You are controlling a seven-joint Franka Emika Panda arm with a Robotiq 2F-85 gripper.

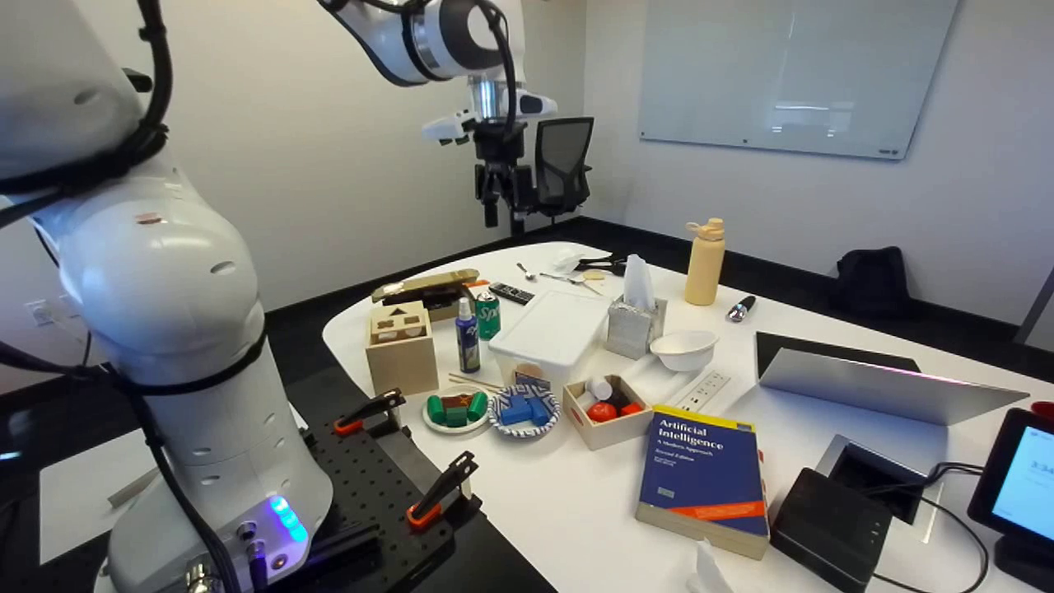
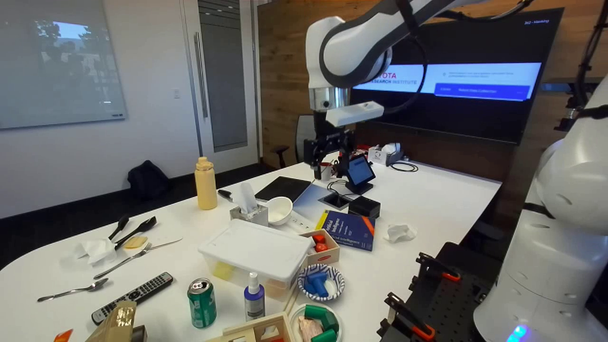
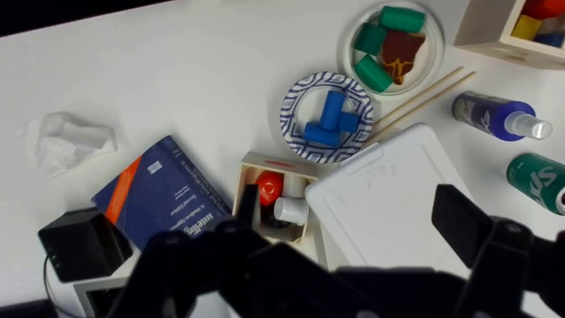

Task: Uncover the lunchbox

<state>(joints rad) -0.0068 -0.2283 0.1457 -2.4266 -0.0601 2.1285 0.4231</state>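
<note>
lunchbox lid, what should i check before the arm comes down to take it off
1. Lid on lunchbox: ok, it covers the top in both exterior views.
2. Jaws open: ok, spread wide with nothing held.
3. Jaws at lid height: not ok, they hang far higher.
4. Room around the lid: not ok, the tissue box and open-topped wooden box stand close beside it.
5. Whole lid visible from the wrist: not ok, its lower part is hidden.
6. Lid unfastened: cannot tell, no clips can be made out.
</note>
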